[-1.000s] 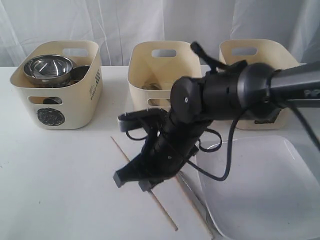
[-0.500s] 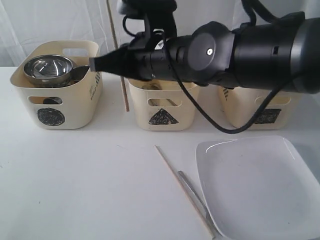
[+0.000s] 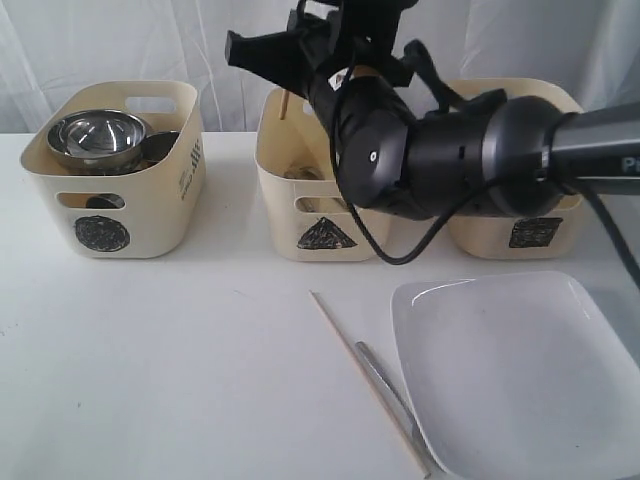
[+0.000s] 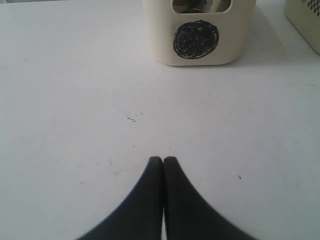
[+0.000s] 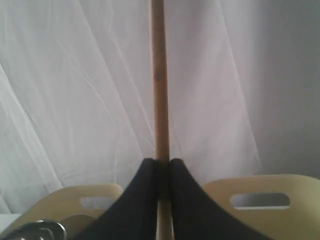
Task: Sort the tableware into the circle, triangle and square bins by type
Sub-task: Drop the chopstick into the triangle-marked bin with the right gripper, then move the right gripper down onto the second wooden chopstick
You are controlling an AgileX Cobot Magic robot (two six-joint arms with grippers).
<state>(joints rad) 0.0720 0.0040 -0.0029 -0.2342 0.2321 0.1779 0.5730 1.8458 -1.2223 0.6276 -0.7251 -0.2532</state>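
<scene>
My right gripper (image 3: 252, 50) hangs high over the triangle bin (image 3: 322, 205), shut on a pale wooden chopstick (image 5: 159, 90). A short end of the chopstick (image 3: 283, 106) shows under the jaws, in front of the bin's back wall. A second chopstick (image 3: 365, 395) and a steel knife (image 3: 392, 402) lie on the table beside the white square plate (image 3: 520, 370). Steel bowls (image 3: 97, 138) sit in the circle bin (image 3: 110, 200). The arm hides most of the square bin (image 3: 530, 232). My left gripper (image 4: 163, 160) is shut and empty over bare table, facing the circle bin (image 4: 200, 37).
A white curtain hangs behind the three bins. The right arm and its cable (image 3: 440, 170) reach across the triangle and square bins. The plate runs up to the table's front right edge. In the right wrist view two bin rims (image 5: 260, 192) show below the curtain.
The right arm lifted the chopstick off the table, swung it up past the circle bin, and now holds it over the triangle bin. The left gripper stays as it was.
</scene>
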